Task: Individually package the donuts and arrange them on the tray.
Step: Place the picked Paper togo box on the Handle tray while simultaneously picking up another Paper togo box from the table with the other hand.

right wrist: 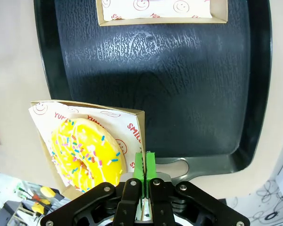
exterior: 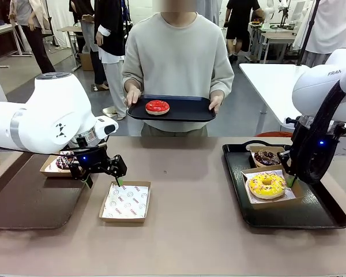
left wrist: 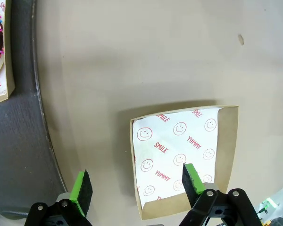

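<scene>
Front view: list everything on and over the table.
red donut: one, red, on held tray
yellow donut: one, yellow, boxed, over right tray near end
sprinkled chocolate donut: one, brown, boxed, right tray far end
dark donut: one, boxed, left tray
empty box: one, brown, white liner, table
person's hands: two, holding held tray
left gripper: open, over empty box's edge
right gripper: shut on yellow donut's box

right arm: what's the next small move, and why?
Probably lower the right gripper to set the box down, before opening. Its jaws are pinched shut on the wall of the yellow donut's box, and that box looks still held above the black tray, beside the boxed chocolate donut. The box is not set down yet, so ease it down slowly.
</scene>
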Motion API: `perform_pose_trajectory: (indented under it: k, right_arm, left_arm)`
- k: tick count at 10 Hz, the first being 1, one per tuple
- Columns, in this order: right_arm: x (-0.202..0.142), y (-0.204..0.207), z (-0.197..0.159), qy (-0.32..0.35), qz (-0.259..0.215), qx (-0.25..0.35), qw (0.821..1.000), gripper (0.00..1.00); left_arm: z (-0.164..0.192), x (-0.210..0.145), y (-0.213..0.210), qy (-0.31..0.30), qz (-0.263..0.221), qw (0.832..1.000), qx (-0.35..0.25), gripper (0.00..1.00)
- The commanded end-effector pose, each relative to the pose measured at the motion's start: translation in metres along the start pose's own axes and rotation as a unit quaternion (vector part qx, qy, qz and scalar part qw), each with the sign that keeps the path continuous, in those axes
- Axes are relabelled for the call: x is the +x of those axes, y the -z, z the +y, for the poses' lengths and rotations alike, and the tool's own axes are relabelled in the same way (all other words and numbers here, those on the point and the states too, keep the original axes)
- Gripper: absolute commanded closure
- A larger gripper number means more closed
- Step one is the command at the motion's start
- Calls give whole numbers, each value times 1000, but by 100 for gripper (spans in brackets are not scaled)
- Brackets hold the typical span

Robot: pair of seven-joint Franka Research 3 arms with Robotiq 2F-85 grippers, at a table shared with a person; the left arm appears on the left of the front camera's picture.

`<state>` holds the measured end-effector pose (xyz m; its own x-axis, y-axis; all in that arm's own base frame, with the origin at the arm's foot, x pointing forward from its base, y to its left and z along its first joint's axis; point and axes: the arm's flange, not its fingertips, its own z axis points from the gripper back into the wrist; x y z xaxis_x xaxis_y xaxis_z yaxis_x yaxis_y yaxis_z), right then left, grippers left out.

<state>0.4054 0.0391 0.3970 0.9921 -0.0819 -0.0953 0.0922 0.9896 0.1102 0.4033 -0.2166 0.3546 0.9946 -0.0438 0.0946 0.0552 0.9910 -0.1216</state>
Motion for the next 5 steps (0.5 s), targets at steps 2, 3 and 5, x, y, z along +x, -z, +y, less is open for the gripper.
perform_pose_trajectory:
  k: [2, 3, 5]
  right_arm:
    - [1, 7, 2, 12, 5, -27, 1000, 98]
    - [0, 10, 2, 11, 6, -32, 999, 98]
    - [0, 13, -1, 15, -8, -38, 999, 98]
  left_arm:
    - [-16, -15, 9, 10, 7, 998, 54, 0]
    - [-20, -17, 12, 10, 5, 998, 58, 0]
    - [-26, -17, 19, 3, 8, 998, 70, 0]
